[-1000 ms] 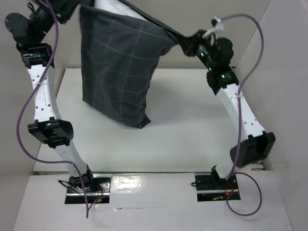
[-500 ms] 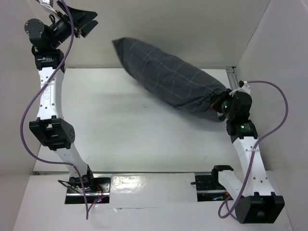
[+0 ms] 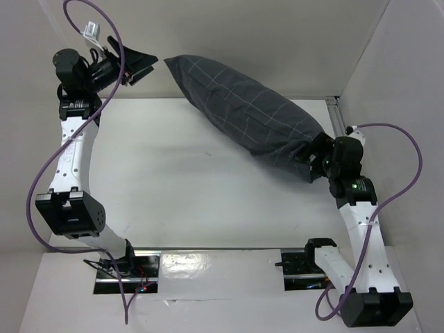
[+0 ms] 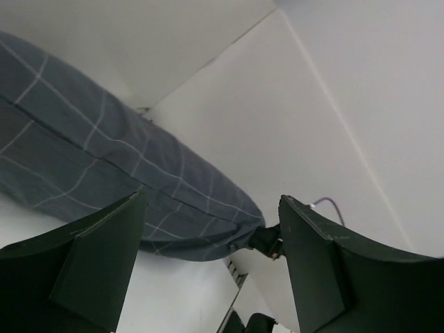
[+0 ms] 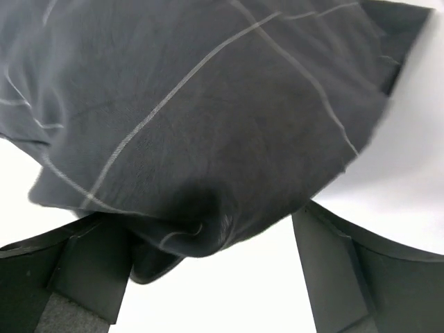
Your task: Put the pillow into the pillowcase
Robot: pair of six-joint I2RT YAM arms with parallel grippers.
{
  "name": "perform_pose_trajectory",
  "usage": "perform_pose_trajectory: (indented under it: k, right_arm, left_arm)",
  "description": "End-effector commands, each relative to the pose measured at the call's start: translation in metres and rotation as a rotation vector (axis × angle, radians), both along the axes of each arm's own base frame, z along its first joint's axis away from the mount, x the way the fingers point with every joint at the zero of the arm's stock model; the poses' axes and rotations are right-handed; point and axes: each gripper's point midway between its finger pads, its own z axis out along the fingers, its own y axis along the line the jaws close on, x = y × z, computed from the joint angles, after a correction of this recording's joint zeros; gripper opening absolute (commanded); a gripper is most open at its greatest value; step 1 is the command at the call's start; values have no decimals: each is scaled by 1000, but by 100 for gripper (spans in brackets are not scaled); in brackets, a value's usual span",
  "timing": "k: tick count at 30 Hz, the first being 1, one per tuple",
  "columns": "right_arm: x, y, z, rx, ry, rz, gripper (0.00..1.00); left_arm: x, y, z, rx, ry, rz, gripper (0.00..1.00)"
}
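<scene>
The dark grey checked pillowcase [image 3: 246, 111] lies plump and full, slanting across the table from the back left to the right. No white of the pillow shows in any view. My left gripper [image 3: 146, 69] is raised at the back left, just off the pillowcase's far corner, open with nothing in it. The left wrist view shows the pillowcase [image 4: 104, 173] beyond my left gripper [image 4: 208, 270]. My right gripper [image 3: 309, 161] is open at the pillowcase's near right end. In the right wrist view a bunched end of the pillowcase [image 5: 208, 139] hangs between the spread fingers of my right gripper [image 5: 211, 277].
White walls close in the table [image 3: 180, 187] at the back and both sides. A metal rail [image 3: 338, 114] runs along the back right corner. Purple cables [image 3: 409, 173] loop off both arms.
A second ago both grippers held the pillowcase hanging high. The left let go first, the right swung down to the table with it, and its jaws have now opened.
</scene>
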Motion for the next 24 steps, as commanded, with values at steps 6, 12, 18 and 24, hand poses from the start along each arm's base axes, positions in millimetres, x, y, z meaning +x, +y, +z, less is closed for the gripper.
perform_pose_trajectory:
  k: [6, 12, 18, 24]
  right_arm:
    - [-65, -47, 47, -76, -75, -283, 43]
    - [-97, -66, 76, -50, -226, -427, 79]
    - [-31, -9, 38, 17, -39, -86, 99]
    - [-7, 15, -31, 86, 219, 35, 99]
  left_arm:
    - [8, 11, -12, 88, 6, 88, 89]
    - [13, 18, -13, 140, 19, 166, 89]
    - [29, 8, -67, 267, 139, 167, 88]
    - [33, -27, -141, 466, 272, 108, 85]
